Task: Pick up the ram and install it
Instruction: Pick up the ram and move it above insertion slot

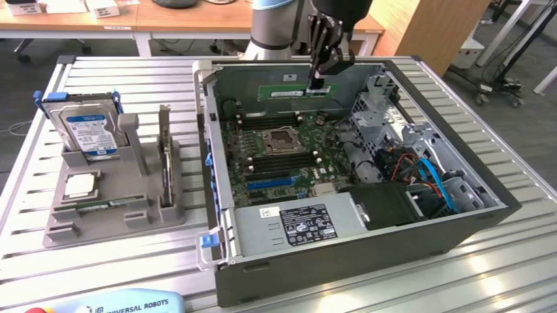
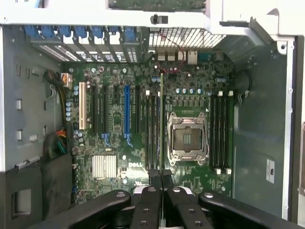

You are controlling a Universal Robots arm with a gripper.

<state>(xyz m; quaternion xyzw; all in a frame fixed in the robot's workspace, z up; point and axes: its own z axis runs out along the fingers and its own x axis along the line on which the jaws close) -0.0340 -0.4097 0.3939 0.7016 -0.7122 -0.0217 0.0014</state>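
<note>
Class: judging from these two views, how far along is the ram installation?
Done: the ram is picked up, clamped in the tool. In hand: it hangs above the motherboard inside the open case. Left: it sits in no slot yet, so it must be seated.

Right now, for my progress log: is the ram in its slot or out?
Out: the gripper, shut on the ram, holds it above the motherboard.
</note>
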